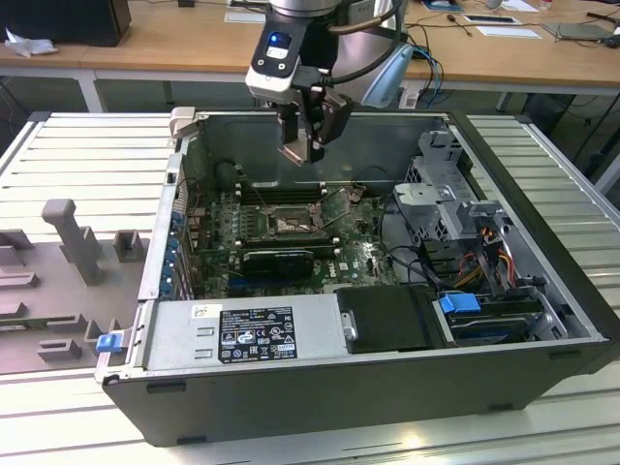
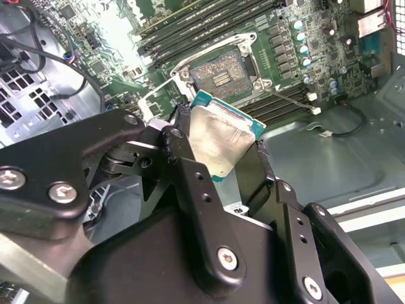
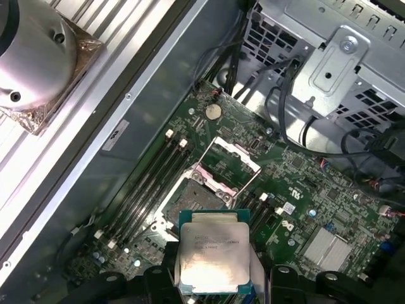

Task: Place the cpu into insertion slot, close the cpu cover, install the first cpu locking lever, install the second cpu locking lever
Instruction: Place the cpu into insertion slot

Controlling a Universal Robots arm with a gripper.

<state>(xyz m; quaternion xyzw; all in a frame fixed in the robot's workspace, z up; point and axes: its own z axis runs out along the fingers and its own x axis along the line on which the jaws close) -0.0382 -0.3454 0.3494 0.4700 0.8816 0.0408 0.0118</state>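
My gripper (image 1: 306, 145) hangs over the open computer case, above the motherboard's far edge, and is shut on the cpu (image 1: 294, 153). In both wrist views the cpu (image 2: 221, 142) (image 3: 214, 256) is a pale silvery square with a teal rim, clamped by its edges between the black fingers (image 2: 190, 171). The insertion slot (image 1: 291, 225) (image 2: 221, 71) (image 3: 188, 197) lies below it, apart from it, its brownish centre bare. The cpu cover (image 3: 229, 158) stands swung up off the slot. A thin locking lever (image 2: 288, 98) sticks out beside the slot.
Long black memory slots (image 2: 209, 25) flank the slot, and a black oblong card (image 1: 276, 257) lies on its near side. A grey drive cage (image 1: 441, 189) and cables fill the exterior view's right. The power supply (image 1: 242, 334) lines the front wall. Grey fixtures (image 1: 68, 242) stand on the ribbed table.
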